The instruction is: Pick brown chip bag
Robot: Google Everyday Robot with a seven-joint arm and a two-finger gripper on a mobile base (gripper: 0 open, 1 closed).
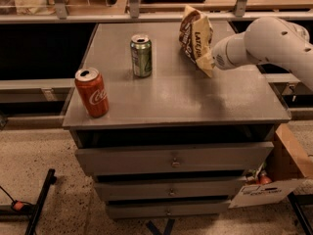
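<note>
The brown chip bag [195, 37] is found at about 1 o'clock on the counter [195, 99], standing tilted near the far edge, with the end effector [214, 60] pressed in at the bag's 4 o'clock corner at the tip of the white arm [274, 40]. Whether the end effector is spread or pinched on the crinkled film cannot be told (the contact is hidden by the bag itself). If only a thin fold is caught, a slip may be expected on lifting, and the bag could be tipped over the far edge toward the rail [146, 16] at 12 o'clock. Open room is offered at 6 and 9 o'clock. The green soda can [141, 56] and the red Coca-Cola can [92, 92] are set well apart from the bag, so upward withdrawal is judged safest.
</note>
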